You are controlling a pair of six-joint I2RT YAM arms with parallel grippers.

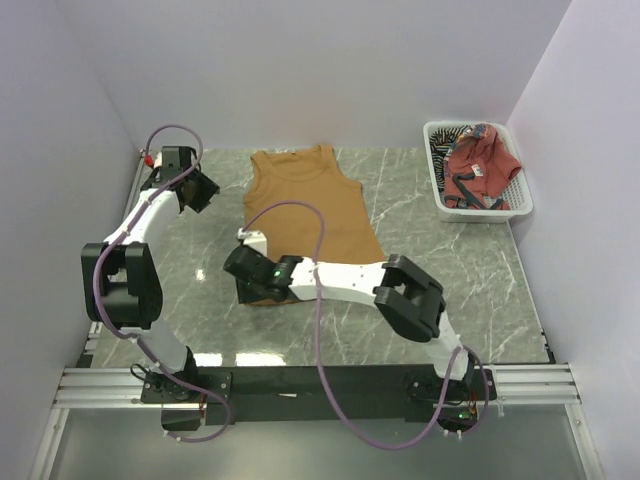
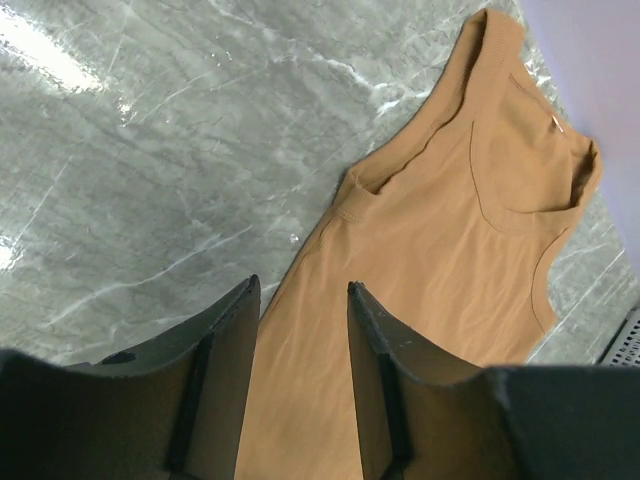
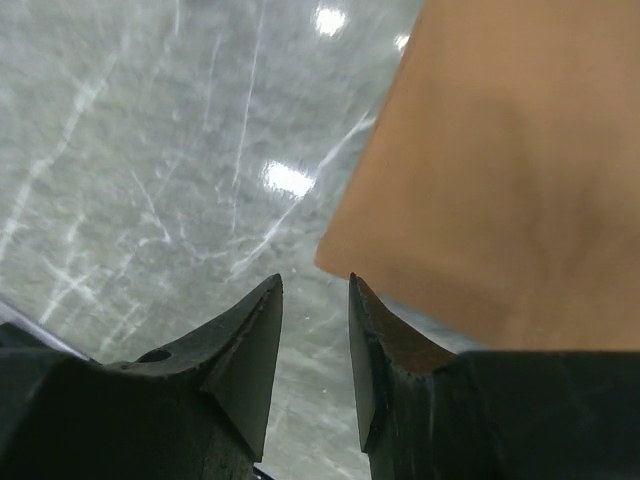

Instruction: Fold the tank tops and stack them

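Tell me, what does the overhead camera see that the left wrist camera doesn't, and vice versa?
Overhead only: the left arm and right arm, plus the red top and striped top in the basket. Left wrist only: the left claw up close, open, and seam stitching on the tan top at its neck and armhole. Both: the tan top spread flat on the marble table.

The right arm (image 1: 340, 277) is covering the near hem of the mustard-tan top (image 1: 310, 205), while the brick-red top (image 1: 482, 165) is burying most of the striped top (image 1: 448, 134).

White arm links (image 1: 345, 275), black joints (image 1: 410, 297), looping purple cables (image 1: 319, 340)
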